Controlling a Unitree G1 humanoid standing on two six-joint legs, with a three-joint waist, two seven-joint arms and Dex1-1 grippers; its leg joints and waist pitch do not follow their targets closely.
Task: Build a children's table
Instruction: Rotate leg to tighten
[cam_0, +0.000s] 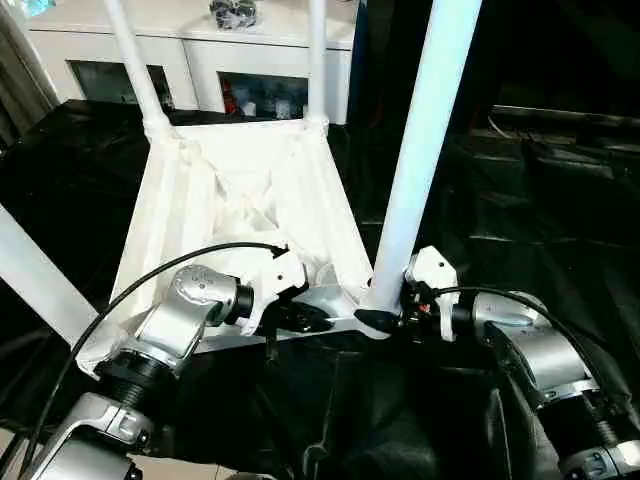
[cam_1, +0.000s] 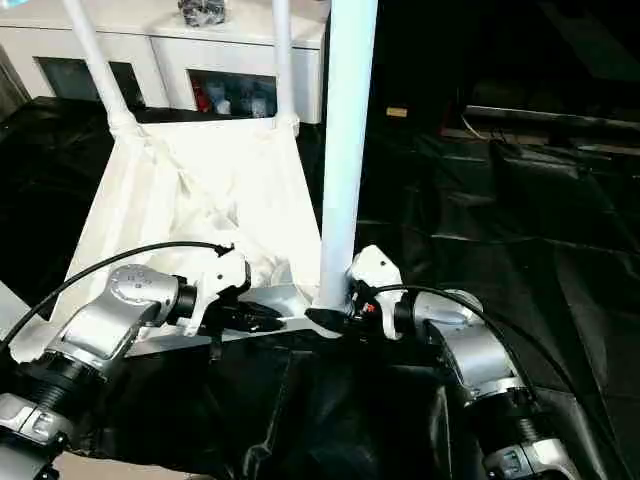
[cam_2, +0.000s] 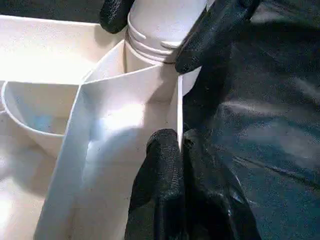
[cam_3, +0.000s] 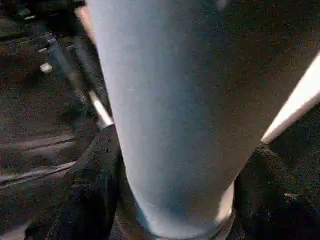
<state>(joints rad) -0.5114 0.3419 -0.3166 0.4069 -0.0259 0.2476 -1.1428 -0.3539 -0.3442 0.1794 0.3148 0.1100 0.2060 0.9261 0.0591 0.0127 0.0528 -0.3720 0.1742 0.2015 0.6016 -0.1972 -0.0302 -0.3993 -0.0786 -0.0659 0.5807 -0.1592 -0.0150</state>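
Assembly looks close to finished: our white plastic ribbed tabletop (cam_0: 235, 205) lies upside down on the black-covered surface (cam_0: 560, 200), with white tubular legs rising at its corners. Our right end effector (cam_0: 385, 318) clasps the near-right leg (cam_0: 425, 150) at its socket; our left end effector (cam_0: 300, 318), fingers together, pinches the tabletop's near rim beside it. Seating remains.

Tabletop (cam_0: 240, 190): white plastic, smooth, ribbed. Legs (cam_0: 420, 150): white plastic tubes, faint sheen. Table cover (cam_0: 540, 200): black sheet, glossy, wrinkled. Forearms (cam_0: 185, 310): brushed silver metal. Fingers (cam_2: 160, 200): matt black, textured.
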